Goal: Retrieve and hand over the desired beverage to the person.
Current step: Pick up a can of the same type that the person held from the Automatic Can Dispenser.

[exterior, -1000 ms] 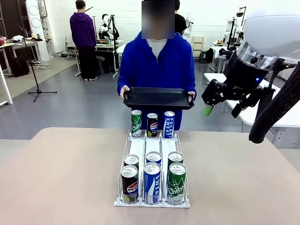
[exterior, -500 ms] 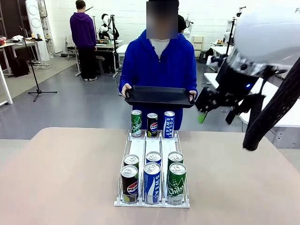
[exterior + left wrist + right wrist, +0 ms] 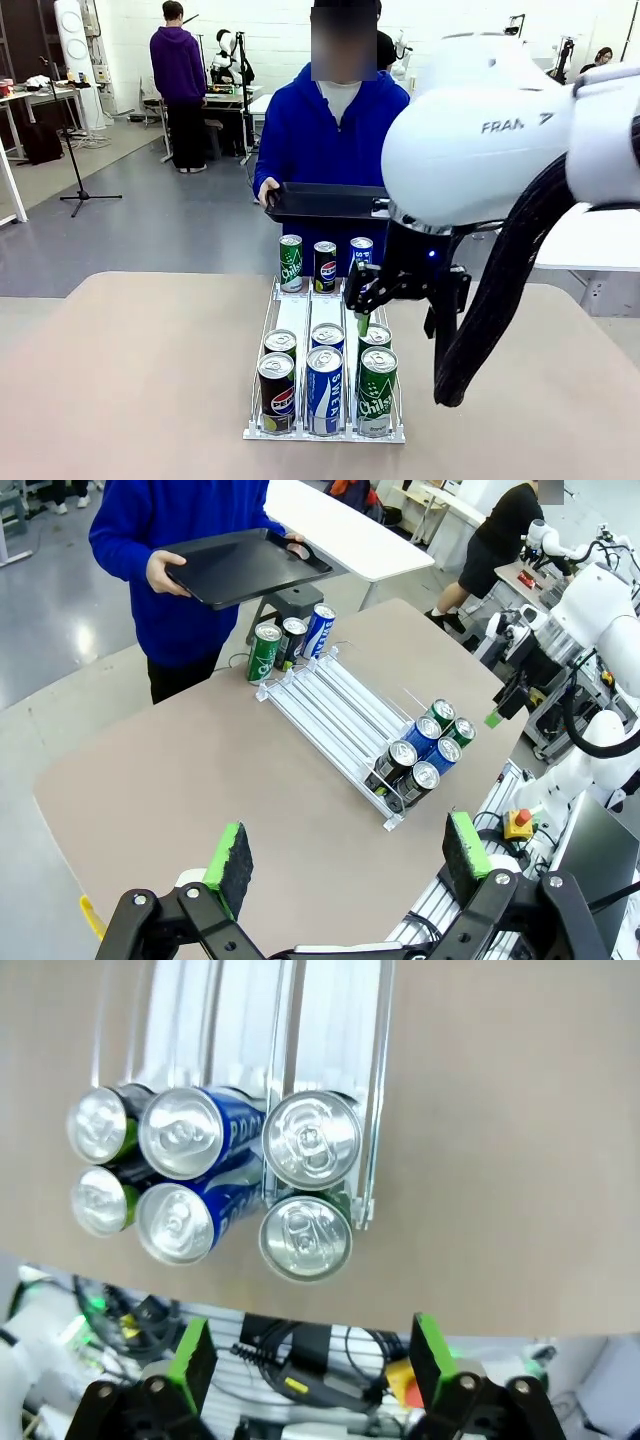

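While the person [image 3: 335,130] in the royal-blue hoodie stands at the far side of the table [image 3: 130,370] and holds a black tray [image 3: 320,200] level with both hands, we see the right gripper [image 3: 363,305] hanging low over the white wire rack [image 3: 290,315]. It is above the right lane, just behind the near group of cans. Its jaws stand wide apart and nothing is between them.

In the right wrist view we look straight down on the can tops. The two green cans of the right lane lie just ahead of the green pads [image 3: 190,1360], not touching them.

The beverages all stand upright, six of them in the rack, in three lanes. At the near end we count two rows of three. In the front row these are a Pepsi can [image 3: 277,392] on the left, a Pocari Sweat can [image 3: 325,390] in the middle and a green Chilsung can [image 3: 377,392] on the right. Just past the far end, close to the person, three more cans [image 3: 325,266] stand side by side, the right one partly hidden behind the gripper. Which drink the person wants, we cannot tell.

The left gripper [image 3: 347,850] is high and well apart from the rack. Its jaws are also spread wide and empty.
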You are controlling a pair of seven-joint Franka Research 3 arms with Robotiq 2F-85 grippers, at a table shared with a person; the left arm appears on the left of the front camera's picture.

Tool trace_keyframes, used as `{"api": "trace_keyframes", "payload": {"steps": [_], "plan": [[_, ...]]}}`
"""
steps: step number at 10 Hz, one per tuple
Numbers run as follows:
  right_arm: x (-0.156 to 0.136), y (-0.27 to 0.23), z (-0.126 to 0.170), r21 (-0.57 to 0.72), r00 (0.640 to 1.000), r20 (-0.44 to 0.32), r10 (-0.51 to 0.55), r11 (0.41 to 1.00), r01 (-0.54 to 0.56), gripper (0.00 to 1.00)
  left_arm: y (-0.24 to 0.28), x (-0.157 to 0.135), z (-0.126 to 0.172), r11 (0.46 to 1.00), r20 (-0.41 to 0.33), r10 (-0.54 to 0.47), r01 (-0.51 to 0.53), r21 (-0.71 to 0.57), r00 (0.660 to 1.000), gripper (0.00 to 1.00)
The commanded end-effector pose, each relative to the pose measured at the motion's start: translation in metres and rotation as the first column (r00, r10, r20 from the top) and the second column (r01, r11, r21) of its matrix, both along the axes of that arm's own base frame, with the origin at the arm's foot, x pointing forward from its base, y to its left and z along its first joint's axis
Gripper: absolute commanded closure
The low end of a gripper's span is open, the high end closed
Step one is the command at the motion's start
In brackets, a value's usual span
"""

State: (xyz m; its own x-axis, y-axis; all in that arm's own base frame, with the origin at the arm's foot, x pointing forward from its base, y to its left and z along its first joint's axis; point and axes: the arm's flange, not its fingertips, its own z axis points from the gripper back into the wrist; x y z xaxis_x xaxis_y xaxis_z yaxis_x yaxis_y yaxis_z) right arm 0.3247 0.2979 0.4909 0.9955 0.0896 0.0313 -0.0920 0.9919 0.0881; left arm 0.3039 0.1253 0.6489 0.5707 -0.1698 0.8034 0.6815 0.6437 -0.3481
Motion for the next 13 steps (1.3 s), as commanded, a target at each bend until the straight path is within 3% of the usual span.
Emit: {"api": "trace_keyframes", "payload": {"steps": [1, 7, 13], "plan": [[0.008, 0.001, -0.013, -0.007, 0.996, 0.061, -0.060, 0.998, 0.061, 0.00, 0.002, 0.001, 0.000, 1.000, 0.019, -0.015, 0.015, -0.004, 1.000, 0.00], [0.009, 0.008, -0.057, -0.059, 0.998, -0.007, -0.068, 0.996, 0.068, 0.00, 0.002, 0.001, 0.000, 1.000, 0.019, -0.015, 0.015, -0.004, 1.000, 0.00], [0.015, 0.011, -0.070, -0.046, 0.998, -0.028, -0.064, 0.997, 0.063, 0.00, 0.002, 0.001, 0.000, 1.000, 0.019, -0.015, 0.015, -0.004, 1.000, 0.00]]}}
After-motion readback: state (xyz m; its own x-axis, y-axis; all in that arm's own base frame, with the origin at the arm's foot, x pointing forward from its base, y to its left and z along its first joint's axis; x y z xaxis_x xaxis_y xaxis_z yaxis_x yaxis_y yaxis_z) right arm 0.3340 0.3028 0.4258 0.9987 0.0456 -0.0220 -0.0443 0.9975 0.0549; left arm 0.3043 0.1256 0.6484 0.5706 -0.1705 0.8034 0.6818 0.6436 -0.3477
